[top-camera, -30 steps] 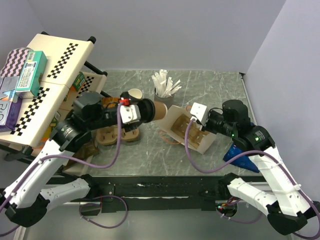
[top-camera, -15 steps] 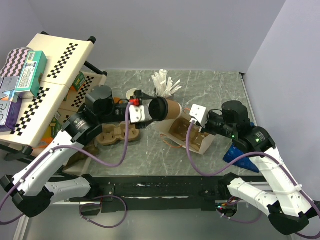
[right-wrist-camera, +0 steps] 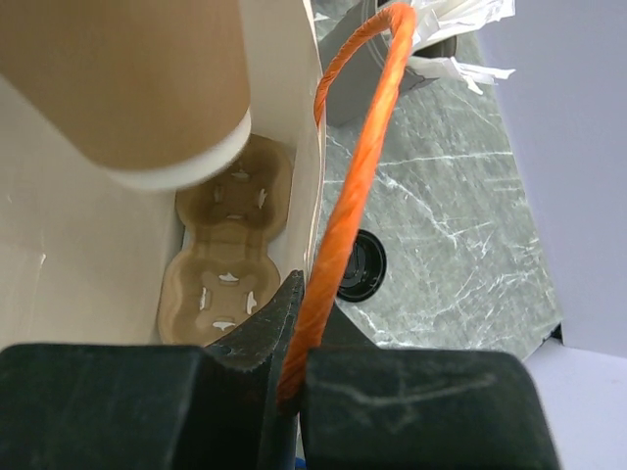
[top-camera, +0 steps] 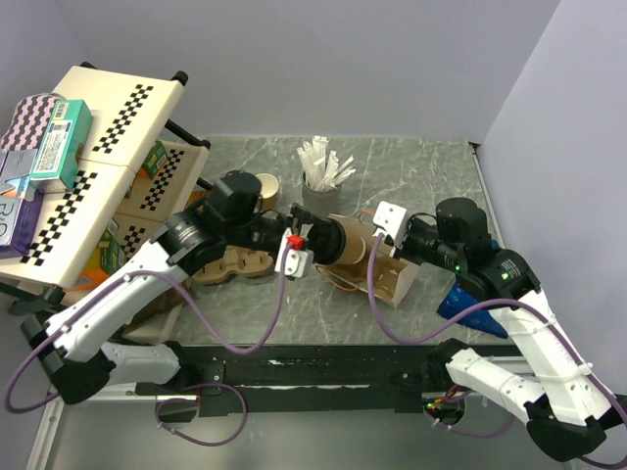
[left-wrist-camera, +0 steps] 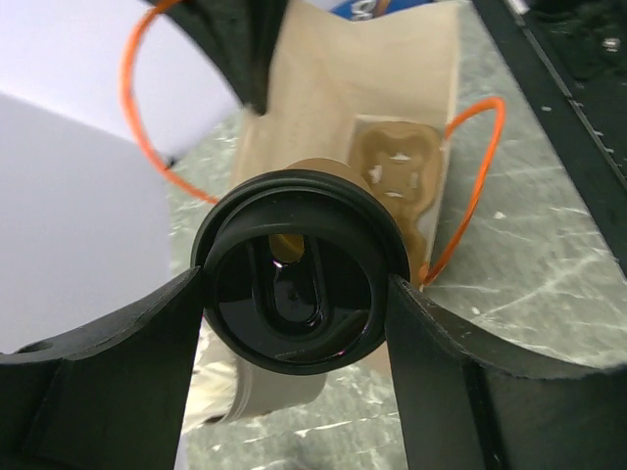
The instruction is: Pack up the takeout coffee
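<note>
With left gripper (left-wrist-camera: 296,304) clamped on lidded cup (top-camera: 348,242), slide base-first toward carrier (right-wrist-camera: 230,245) inside bag (right-wrist-camera: 78,274); hold right gripper (right-wrist-camera: 289,362) pinched, seemingly on bag rim.

bright even light, blurred wrist close-ups

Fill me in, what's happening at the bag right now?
The left gripper holds a lidded kraft coffee cup with its base in the mouth of the paper bag. The right gripper is shut on the bag's orange handle, holding it open. A moulded cup carrier sits inside; the cup isn't seated yet.
</note>
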`<action>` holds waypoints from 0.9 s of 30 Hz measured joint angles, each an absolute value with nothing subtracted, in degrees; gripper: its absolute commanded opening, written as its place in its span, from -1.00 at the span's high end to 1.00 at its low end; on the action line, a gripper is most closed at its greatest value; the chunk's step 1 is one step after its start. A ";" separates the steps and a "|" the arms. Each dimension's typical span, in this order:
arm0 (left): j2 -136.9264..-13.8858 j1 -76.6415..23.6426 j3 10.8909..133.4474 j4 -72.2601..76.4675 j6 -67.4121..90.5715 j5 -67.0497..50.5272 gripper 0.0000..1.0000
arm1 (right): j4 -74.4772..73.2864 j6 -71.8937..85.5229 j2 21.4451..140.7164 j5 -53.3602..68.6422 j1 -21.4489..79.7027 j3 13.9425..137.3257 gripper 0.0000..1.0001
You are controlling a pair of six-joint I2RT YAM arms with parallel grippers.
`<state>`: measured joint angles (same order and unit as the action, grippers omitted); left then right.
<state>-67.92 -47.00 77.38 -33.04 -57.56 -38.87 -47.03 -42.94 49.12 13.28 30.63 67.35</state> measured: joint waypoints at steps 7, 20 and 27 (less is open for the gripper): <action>-80.07 -49.56 90.85 -41.45 -60.82 -39.81 0.99 | -46.72 -43.48 49.84 13.56 32.34 67.37 1.00; -84.07 -53.80 86.39 -43.13 -65.41 -35.38 0.99 | -46.76 -42.35 52.71 13.61 33.26 70.52 1.00; -86.91 -55.16 86.35 -41.54 -65.34 -29.89 0.99 | -46.83 -42.76 52.64 13.50 33.69 71.53 1.00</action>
